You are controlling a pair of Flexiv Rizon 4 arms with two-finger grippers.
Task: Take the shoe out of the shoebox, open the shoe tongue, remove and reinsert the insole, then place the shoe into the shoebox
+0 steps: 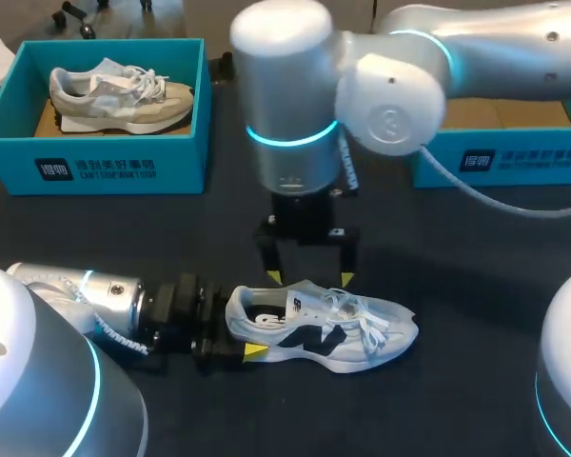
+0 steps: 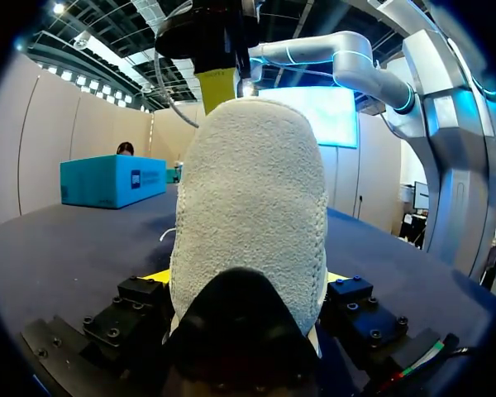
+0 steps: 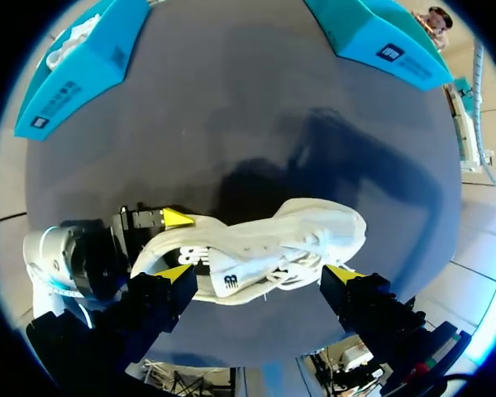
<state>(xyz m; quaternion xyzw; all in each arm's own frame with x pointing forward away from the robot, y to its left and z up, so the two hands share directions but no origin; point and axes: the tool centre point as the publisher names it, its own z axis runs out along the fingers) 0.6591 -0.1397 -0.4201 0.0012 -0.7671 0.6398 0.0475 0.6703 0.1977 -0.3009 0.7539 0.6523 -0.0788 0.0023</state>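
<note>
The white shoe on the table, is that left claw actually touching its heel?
Touching. The left wrist view shows the white shoe sitting heel-first inside the left gripper, which presses against the heel from both sides with no gap visible.

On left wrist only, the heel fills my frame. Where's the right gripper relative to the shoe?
Observer: The right gripper hangs just above the white shoe, over its opening and laces. Its fingers are open and spaced along the shoe's length.
Operator: Shoe lifted or down?
Observer: Down, from the head view. Its sole looks flat on the table, toe pointing to the robot's right.
Operator: I see a blue box far off. Anything in it?
Observer: Yes. The left box holds a beige shoe lying along it.
</note>
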